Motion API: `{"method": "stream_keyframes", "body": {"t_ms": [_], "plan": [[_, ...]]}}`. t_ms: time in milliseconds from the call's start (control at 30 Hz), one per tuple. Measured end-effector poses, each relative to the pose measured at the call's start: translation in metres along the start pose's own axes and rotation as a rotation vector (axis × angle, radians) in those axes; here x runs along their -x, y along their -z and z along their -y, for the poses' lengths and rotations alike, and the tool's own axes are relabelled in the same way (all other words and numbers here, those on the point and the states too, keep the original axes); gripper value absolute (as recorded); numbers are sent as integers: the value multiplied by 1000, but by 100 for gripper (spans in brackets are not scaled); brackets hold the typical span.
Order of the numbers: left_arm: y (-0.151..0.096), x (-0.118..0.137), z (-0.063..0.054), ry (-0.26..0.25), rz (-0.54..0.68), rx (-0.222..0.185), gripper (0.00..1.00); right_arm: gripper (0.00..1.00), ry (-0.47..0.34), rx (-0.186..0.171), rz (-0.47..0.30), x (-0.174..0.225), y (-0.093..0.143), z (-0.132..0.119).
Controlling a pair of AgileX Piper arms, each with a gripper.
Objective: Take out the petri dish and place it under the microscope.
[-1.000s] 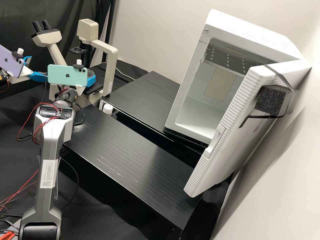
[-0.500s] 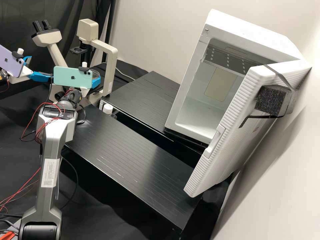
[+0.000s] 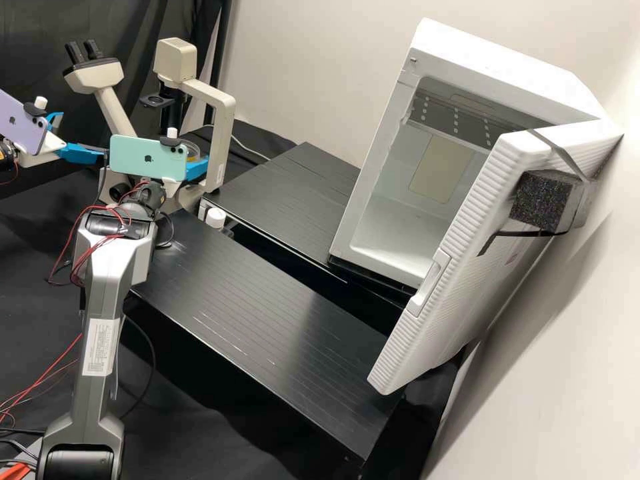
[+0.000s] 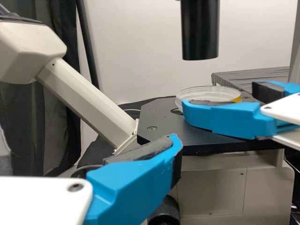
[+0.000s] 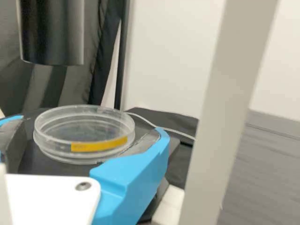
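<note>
The worktop is black and spreads below and around both grippers. To the right of the right gripper stands a tilted white cabinet, its ribbed door swung open with a dark foam block strapped to it. Nearer to that gripper lie two black platforms: the front one runs from below it toward the cabinet door, and the back one is to its right, reaching the foot of the cabinet. The cream microscope surrounds the right gripper's working spot, its arched frame just to the right, its twin eyepieces up to the left, its dark stage below and its black tube overhead. The left gripper is to the left of the right one, at the near side of the microscope; it stands wide open and grips nothing. The right gripper is partly open, one finger on either side of the petri dish, with a narrow gap showing on one side. A purple phone sits above the left gripper's base, and a teal phone sits behind the right gripper's fingers. The clear dish lies level over the stage, beneath the tube's height, with a yellow label on its side.
</note>
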State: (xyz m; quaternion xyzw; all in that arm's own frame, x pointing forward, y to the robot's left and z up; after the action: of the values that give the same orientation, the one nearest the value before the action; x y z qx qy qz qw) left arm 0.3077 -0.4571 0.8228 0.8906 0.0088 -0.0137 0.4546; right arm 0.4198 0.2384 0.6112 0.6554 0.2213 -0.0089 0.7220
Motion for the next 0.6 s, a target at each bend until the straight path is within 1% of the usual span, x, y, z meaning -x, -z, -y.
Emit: {"method": "stream_keyframes", "body": {"t_ms": [167, 300, 333, 367, 500, 600], "plan": [[0, 0, 0, 0, 0, 0, 100, 100, -6, 0, -45, 14, 3, -4], [0, 0, 0, 0, 0, 0, 100, 100, 14, 16, -83, 29, 7, -9], [0, 0, 0, 0, 0, 0, 100, 100, 20, 14, -82, 33, 4, -9], [0, 0, 0, 0, 0, 0, 100, 100, 18, 0, -87, 38, 3, -11], [0, 0, 0, 0, 0, 0, 100, 100, -16, -32, -109, 57, -1, -20], [0, 0, 0, 0, 0, 0, 100, 100, -65, -42, -129, 75, -4, -27]]}}
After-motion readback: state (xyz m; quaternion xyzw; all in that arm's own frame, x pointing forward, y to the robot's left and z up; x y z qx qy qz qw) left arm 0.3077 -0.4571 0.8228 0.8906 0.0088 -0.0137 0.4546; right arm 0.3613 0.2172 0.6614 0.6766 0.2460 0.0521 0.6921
